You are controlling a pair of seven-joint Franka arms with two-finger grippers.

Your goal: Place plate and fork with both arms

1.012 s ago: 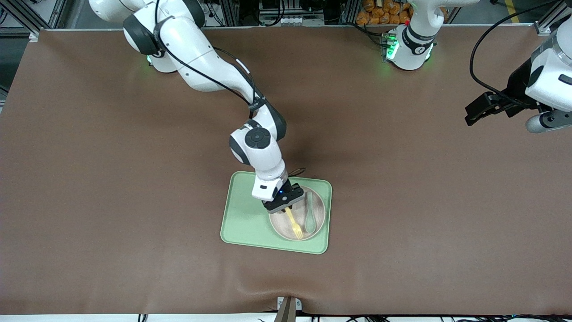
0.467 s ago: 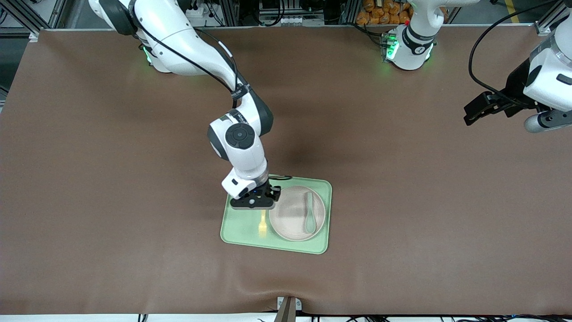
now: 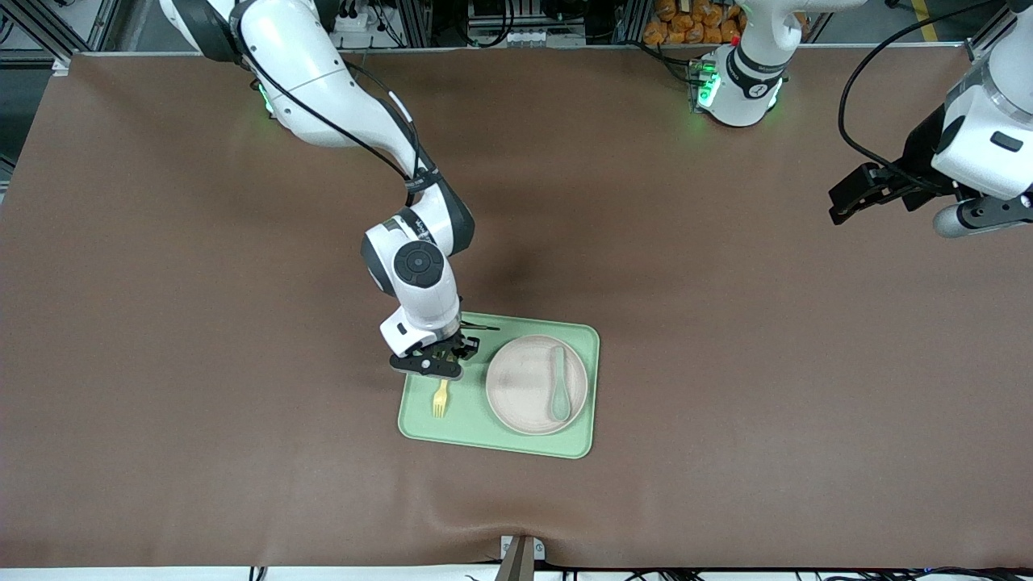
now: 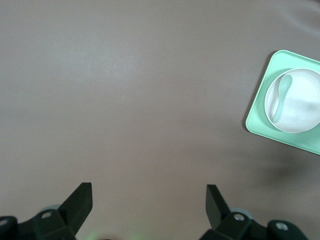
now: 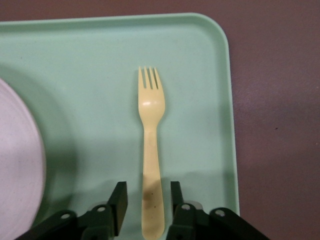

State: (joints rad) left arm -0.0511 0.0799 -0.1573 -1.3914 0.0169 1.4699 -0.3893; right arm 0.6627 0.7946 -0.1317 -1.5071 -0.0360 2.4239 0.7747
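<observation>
The pale-yellow fork point(image 3: 440, 399) lies flat on the green tray point(image 3: 452, 428), beside the plate and toward the right arm's end, its tines pointing at the front camera. My right gripper point(image 3: 436, 368) is low over the fork's handle. In the right wrist view the fork point(image 5: 151, 130) lies between the fingers of my right gripper point(image 5: 148, 200), with a gap on each side. The beige plate point(image 3: 524, 387) sits on the tray and holds a grey-green spoon point(image 3: 558, 384). My left gripper point(image 3: 843, 208) is open and empty, waiting above the bare table at the left arm's end.
The left wrist view shows my left gripper point(image 4: 149, 192), brown table, the tray point(image 4: 257, 107), the plate point(image 4: 300, 107) and the spoon point(image 4: 281, 92) off to one side. A brown mat covers the table. A black cable on my right arm hangs by the tray's edge nearest the bases.
My right gripper carried the fork off the plate to the tray's part toward the right arm's end, set it down and opened. The left gripper shifted only slightly.
</observation>
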